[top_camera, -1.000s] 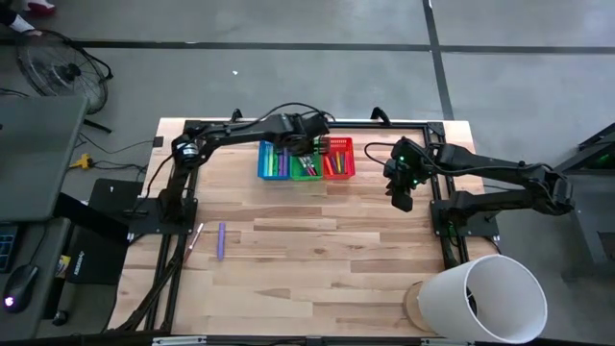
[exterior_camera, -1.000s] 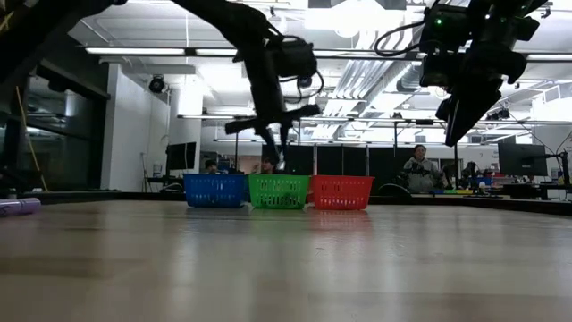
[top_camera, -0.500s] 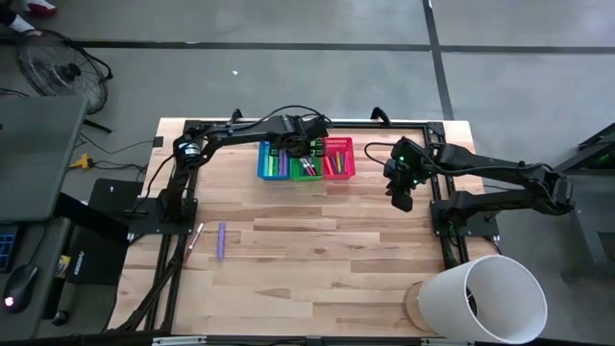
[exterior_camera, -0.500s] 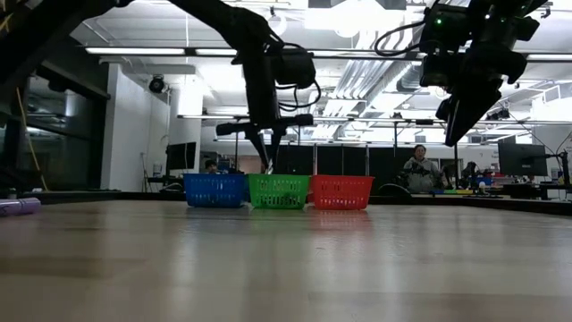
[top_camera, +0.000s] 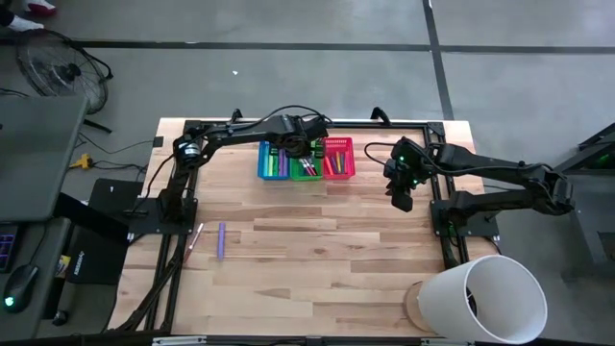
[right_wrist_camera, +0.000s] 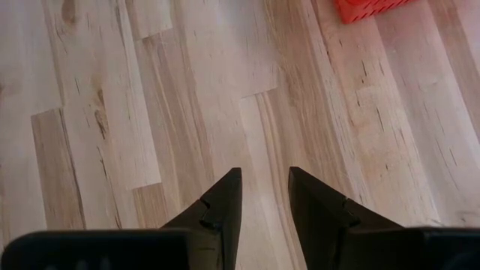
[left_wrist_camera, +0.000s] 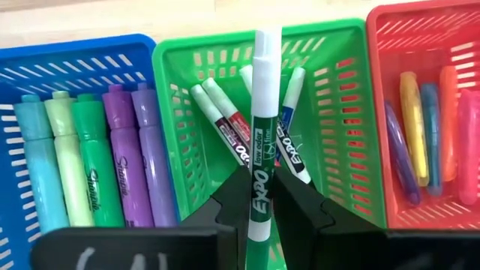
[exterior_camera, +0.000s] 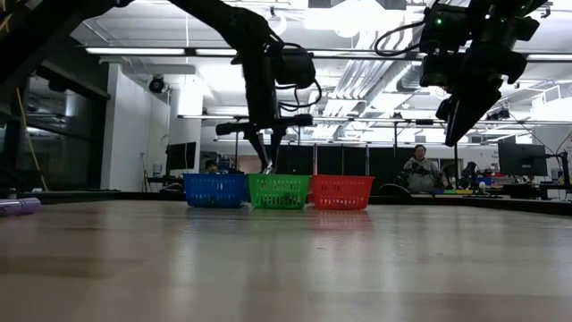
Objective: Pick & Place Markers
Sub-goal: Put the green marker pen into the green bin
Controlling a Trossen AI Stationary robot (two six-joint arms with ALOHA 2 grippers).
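As left claw [left_wrist_camera: 260,196] loosens, marker [left_wrist_camera: 262,135] unmoved.

Green Expo marker [left_wrist_camera: 261,135] upright over green basket [left_wrist_camera: 341,127], other markers lying in three baskets, purple marker [top_camera: 221,239] near tabletop's left edge

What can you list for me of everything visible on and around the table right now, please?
Table: one, light wood, under both arms.
Blue basket: one, far edge; five markers: teal, pale green, green, two purple.
Green basket: one, middle; about four white-bodied markers.
Red basket: one, beside it; five markers: purple, yellow, blue, orange, pink.
Loose markers: purple and pale pink, table's left side.
White cylinder: one, near right corner.
Fan: one, dark, on the floor.
People: at least two, seated in the room behind.
Left tool: gripping the green Expo marker above the green basket.
Right tool: open, empty, above bare wood.
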